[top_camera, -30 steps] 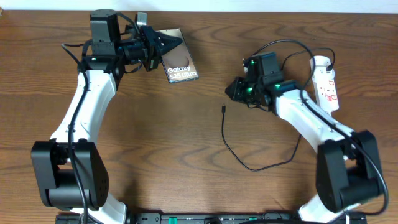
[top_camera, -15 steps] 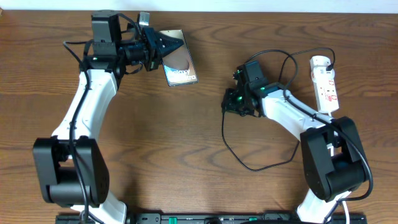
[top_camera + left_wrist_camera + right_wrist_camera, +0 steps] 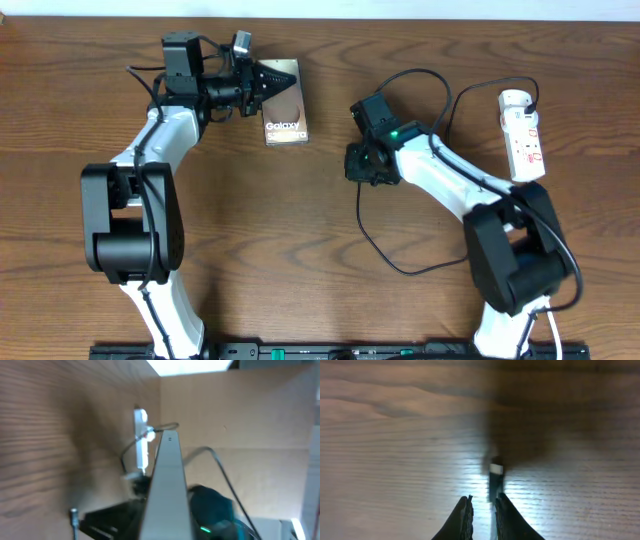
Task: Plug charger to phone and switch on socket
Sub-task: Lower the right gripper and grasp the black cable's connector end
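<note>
The phone [image 3: 284, 113], bronze with white "Galaxy" text, is at the back left of the table. My left gripper [image 3: 272, 78] is shut on its far end. In the left wrist view the phone [image 3: 166, 485] stands edge-on between the dark fingers [image 3: 112, 517]. The charger cable [image 3: 372, 245] loops over the middle of the table. My right gripper [image 3: 360, 168] hovers over its connector end. In the right wrist view the connector tip [image 3: 495, 476] lies just ahead of the gripper [image 3: 483, 498], which is narrowly open, with the cable running against the right finger [image 3: 507, 515]. The socket [image 3: 523, 133] lies at the far right.
The socket [image 3: 140, 442] also shows in the left wrist view, with a cable at its top. The charger cable arcs from behind my right arm towards the socket's rounded end [image 3: 515, 99]. The table's back edge runs close behind the phone.
My right gripper has moved left and down over the connector tip. My left gripper has come down with the phone, which now shows its text again.
</note>
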Controlling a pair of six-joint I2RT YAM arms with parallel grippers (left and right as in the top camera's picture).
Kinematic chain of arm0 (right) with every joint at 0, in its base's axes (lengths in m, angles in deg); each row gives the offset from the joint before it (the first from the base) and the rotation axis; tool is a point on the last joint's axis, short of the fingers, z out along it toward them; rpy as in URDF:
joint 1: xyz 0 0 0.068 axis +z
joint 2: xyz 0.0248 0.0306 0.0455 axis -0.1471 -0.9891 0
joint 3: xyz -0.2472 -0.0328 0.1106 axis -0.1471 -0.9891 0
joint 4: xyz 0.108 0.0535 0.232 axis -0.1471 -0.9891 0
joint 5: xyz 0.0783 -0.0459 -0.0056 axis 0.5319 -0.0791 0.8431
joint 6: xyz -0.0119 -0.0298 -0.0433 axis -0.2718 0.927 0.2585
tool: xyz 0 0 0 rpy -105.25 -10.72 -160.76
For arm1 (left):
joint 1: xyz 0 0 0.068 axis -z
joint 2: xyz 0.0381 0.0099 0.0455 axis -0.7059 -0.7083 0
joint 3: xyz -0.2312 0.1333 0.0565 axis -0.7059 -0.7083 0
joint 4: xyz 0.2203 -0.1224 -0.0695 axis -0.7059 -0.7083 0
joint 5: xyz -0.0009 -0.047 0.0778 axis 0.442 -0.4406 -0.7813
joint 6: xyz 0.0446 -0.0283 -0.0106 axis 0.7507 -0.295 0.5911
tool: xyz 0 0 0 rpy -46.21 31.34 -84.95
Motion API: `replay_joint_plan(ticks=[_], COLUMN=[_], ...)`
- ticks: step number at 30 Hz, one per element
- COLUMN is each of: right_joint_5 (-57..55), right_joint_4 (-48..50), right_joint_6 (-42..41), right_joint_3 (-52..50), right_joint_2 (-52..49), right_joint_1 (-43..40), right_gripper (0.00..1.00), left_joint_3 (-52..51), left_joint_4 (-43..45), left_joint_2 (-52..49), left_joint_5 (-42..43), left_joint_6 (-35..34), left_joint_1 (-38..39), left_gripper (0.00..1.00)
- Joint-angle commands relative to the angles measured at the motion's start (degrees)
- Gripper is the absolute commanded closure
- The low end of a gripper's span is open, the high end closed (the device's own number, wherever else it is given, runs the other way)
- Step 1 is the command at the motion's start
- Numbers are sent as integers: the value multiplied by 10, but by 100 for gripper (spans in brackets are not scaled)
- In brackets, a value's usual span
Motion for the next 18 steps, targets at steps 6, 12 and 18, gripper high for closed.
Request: replay_joint_plan(ticks=[6, 12, 18], right_joint_5=[-28, -28, -27], right_joint_4=[-9, -9, -24], right_joint_6=[1, 25, 79], right_joint_3=[12, 12, 12], right_joint_2=[-26, -49, -50], right_joint_1=[2, 7, 26], right_gripper=[86, 85, 81], left_joint_3=[6, 6, 6], left_joint_4=[8, 8, 8], left_joint_2=[9, 9, 9], left_joint_5=[69, 69, 70], left_joint_6=[-44, -46, -46], left_joint_1=[-1, -1, -1], left_gripper=[93, 93, 93])
